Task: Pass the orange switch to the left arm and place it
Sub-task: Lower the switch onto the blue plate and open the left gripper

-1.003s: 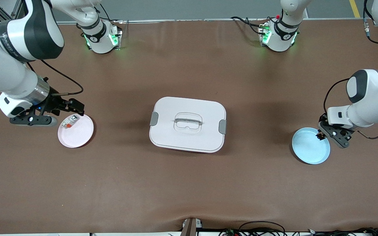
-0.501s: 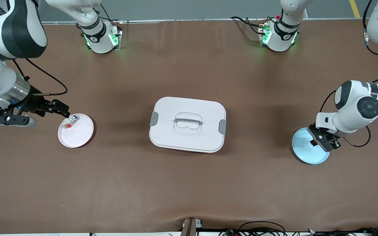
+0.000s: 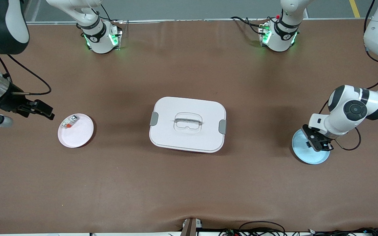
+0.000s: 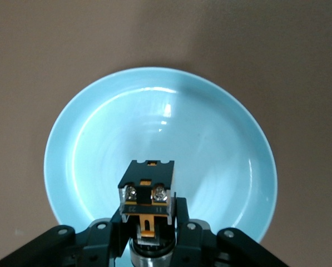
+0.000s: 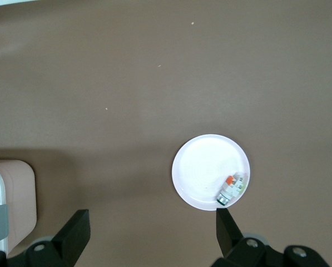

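The left pincer (image 3: 317, 143) hangs over the blue plate (image 3: 304, 154) at the left arm's end of the worktop (image 3: 189, 183), clamped on the orange switch (image 4: 147, 196). From the box (image 3: 187, 124) at the centre, that plate lies at about four o'clock and the pink plate (image 3: 77, 134) at about nine. The right pincer (image 3: 46, 112), spread wide and empty, is over bare worktop just beside the pink plate, where a small white-grey part (image 3: 68, 122) rests.

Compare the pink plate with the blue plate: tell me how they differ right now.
The pink plate lies toward the right arm's end of the table; the blue plate toward the left arm's end. The pink plate holds a small white-grey part; the blue plate looks bare, with the left gripper over it, shut on the orange switch. Both are round and shallow.
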Tool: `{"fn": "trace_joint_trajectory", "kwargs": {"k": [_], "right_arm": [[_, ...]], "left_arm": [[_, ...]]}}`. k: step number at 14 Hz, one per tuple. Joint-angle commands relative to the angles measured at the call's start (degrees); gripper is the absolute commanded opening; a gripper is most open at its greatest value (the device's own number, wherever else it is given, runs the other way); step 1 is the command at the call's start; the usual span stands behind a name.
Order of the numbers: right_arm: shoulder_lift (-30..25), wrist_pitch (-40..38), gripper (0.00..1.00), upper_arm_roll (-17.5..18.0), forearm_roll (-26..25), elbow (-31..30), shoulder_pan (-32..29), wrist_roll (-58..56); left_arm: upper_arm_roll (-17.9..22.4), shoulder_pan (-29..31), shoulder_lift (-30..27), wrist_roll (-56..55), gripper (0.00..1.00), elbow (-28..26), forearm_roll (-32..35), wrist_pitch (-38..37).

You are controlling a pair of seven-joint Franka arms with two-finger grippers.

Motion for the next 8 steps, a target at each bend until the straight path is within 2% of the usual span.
{"fn": "trace_joint_trajectory", "kwargs": {"k": [1, 2, 3, 4, 5, 8], "right_arm": [[-0.62, -1.48, 1.00, 1.60, -1.22, 0.99, -2.71, -0.37], [-0.62, -1.92, 1.00, 1.68, -1.30, 1.26, -3.06, -0.46], [-0.62, -1.92, 1.00, 1.69, -1.31, 1.35, -3.67, -0.54], [-0.62, -1.92, 1.00, 1.86, -1.31, 1.35, -4.46, -1.85], [-0.62, -2.01, 1.00, 2.12, -1.39, 1.35, -4.73, -2.82], [-0.62, -3.32, 1.00, 2.12, -1.48, 2.04, -4.30, -2.74]], "left_arm": [[-0.38, 1.61, 2.87, 1.26, 0.00, 0.70, 2.61, 2.17], [-0.38, 1.52, 2.96, 1.26, 0.00, 0.78, 2.70, 2.17], [-0.38, 1.70, 2.79, 1.26, 0.12, 0.78, 2.88, 2.17], [-0.38, 1.70, 2.79, 1.00, 0.41, 0.78, 2.88, 2.09], [-0.38, 1.87, 2.79, 0.47, 0.99, 0.87, 2.79, 2.17], [-0.99, 2.14, 1.13, -0.06, 1.00, 1.74, 1.13, 1.65]]}}
